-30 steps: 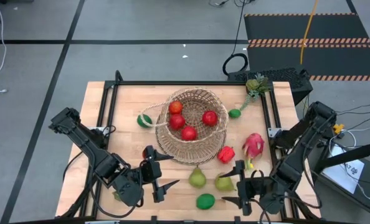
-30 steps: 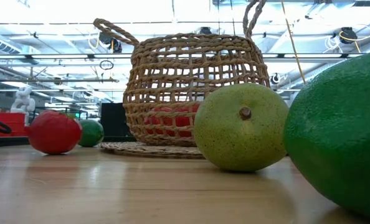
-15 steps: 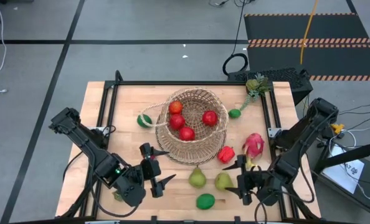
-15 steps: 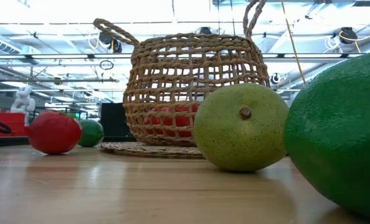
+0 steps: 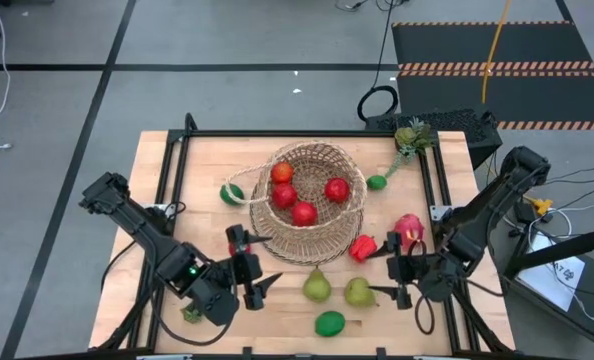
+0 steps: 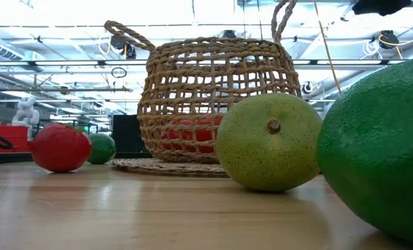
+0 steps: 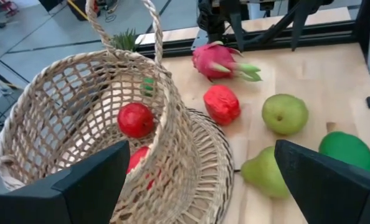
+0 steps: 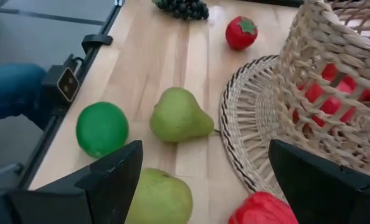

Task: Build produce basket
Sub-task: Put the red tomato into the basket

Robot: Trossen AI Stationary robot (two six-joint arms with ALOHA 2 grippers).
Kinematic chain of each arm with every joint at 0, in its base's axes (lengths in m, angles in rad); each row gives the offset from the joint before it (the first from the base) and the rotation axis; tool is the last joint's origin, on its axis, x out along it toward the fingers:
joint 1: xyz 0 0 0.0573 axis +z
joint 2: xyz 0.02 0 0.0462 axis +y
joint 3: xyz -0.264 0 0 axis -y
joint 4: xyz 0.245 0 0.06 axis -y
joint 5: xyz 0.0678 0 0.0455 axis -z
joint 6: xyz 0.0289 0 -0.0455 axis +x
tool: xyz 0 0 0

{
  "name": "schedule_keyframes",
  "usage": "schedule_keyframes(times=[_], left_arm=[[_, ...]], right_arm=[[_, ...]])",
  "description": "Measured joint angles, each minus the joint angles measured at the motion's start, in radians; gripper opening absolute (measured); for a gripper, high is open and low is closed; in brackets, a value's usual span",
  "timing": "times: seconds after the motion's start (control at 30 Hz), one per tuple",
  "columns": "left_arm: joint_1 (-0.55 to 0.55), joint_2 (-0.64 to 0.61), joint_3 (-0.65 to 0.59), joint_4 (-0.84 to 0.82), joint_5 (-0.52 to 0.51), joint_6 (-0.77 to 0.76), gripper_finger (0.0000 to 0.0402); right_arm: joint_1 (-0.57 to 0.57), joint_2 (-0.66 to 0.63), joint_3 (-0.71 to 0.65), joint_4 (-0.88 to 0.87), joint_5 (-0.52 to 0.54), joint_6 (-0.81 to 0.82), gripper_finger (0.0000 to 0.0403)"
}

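Surface: light wood surface [image 5: 187, 190] with a black frame, on a grey floor.
Basket: big round tan woven wicker basket [image 5: 312, 200] sits in the middle, on a flat woven mat. Its thin arched handle is up.
Inside the basket: four red round toy fruits [image 5: 303, 213] lie in it.
Still outside: two green pears [image 5: 318, 286] and a round green lime [image 5: 329, 323] lie on the near side. A red bell pepper [image 5: 363, 247] and a pink dragon fruit [image 5: 408, 229] lie to the right. Another lime [image 5: 232, 194] is at the left and a small one [image 5: 377, 182] at the far right of the basket. Dark grapes [image 8: 184, 8] show far off in the right wrist view.
Left gripper: left gripper [image 5: 249, 278] hangs near the basket's near-left side, jaws spread wide, holding nothing.
Right gripper: right gripper [image 5: 398, 279] is just right of the second pear, near the dragon fruit, jaws wide and bare.
How it handles: the toys look light, hard and smooth, so round ones may roll or slip. I think a pear is best pinched across its fat belly.
Room to move: the pears have open wood around them. The basket wall looks soft and could tip if bumped. The frame edge is close on the right.
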Motion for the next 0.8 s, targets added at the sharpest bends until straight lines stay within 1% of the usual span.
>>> schedule_keyframes(times=[0.2,0.33,0.5,0.57,0.63,0.7,0.8], left_arm=[[0.037,0.000,0.000,0.001,0.007,0.030,0.0399],[0.057,0.000,0.000,0.000,0.015,0.040,0.0399],[0.065,0.000,0.000,-0.058,0.017,0.003,0.0399],[0.064,0.000,0.000,-0.102,0.018,-0.040,0.0399],[0.054,0.000,0.000,-0.168,0.017,-0.117,0.0399],[0.039,0.000,0.000,-0.237,0.021,-0.245,0.0399],[0.008,-0.001,0.000,-0.331,0.078,-0.449,0.0399]], right_arm=[[-0.037,-0.032,-0.033,0.000,-0.001,-0.006,0.0339],[-0.062,-0.046,-0.044,-0.033,-0.001,-0.005,0.0339],[-0.070,-0.048,-0.045,-0.095,-0.002,0.025,0.0339],[-0.070,-0.048,-0.045,-0.109,-0.002,0.028,0.0339],[-0.070,-0.048,-0.045,-0.108,-0.001,0.028,0.0339],[-0.070,-0.048,-0.045,-0.101,-0.001,0.041,0.0339],[-0.070,-0.048,-0.045,-0.091,-0.002,0.052,0.0339]])
